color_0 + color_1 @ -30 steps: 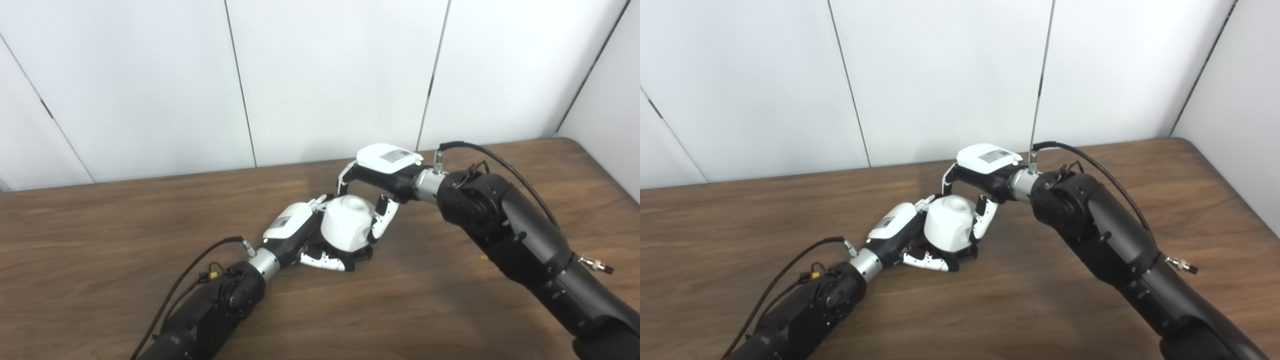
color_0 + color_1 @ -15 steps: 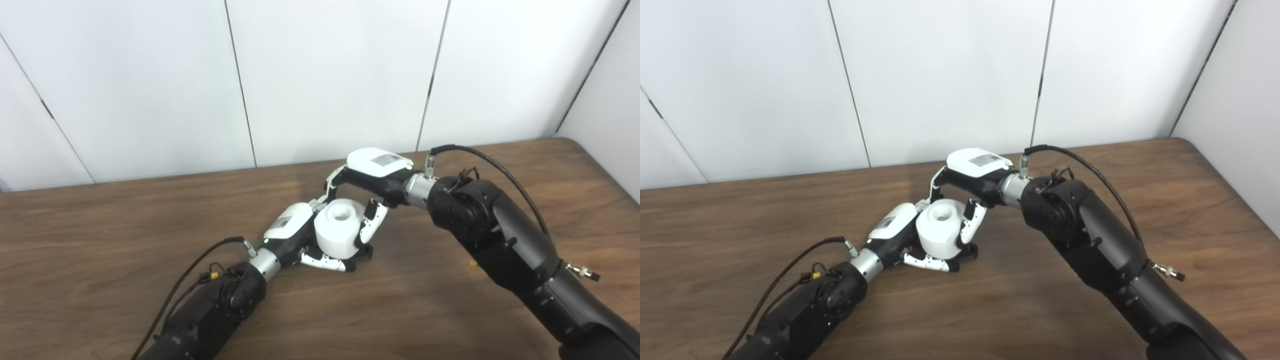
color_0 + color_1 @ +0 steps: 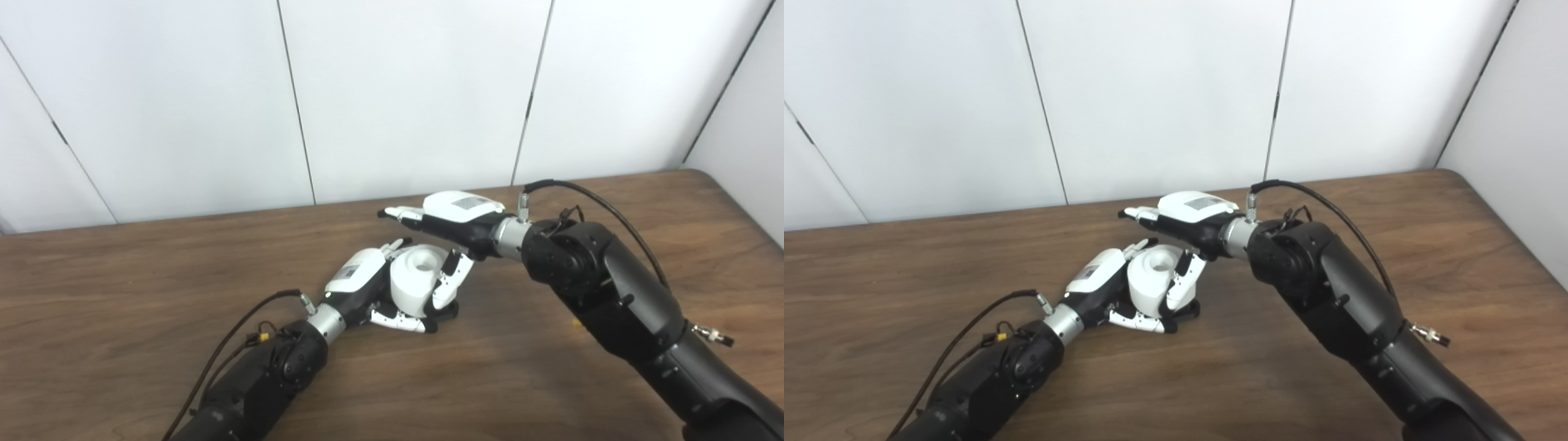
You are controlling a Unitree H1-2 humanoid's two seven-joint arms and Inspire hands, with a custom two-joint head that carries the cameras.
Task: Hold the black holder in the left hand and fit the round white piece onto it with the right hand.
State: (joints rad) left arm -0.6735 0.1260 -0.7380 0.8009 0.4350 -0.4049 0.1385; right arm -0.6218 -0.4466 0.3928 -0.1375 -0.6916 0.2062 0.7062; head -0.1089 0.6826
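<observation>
The round white piece, a short cylinder with a hole in its top, sits upright on the black holder, of which only a dark edge shows beneath it. My left hand lies on the table, its fingers curled around the holder's base. Just above and to the right hovers my right hand; its fingers stretch out straight over the piece without touching it. Its thumb hangs against the piece's right side. In the right eye view the piece stands between both hands.
The brown wooden table runs back to white wall panels. A tiny yellow bit lies on the table by my right forearm. The table's rounded far right corner meets the side wall.
My right hand lowered the white piece onto the holder, shifting left, then straightened its fingers off the piece. My left hand has stayed put.
</observation>
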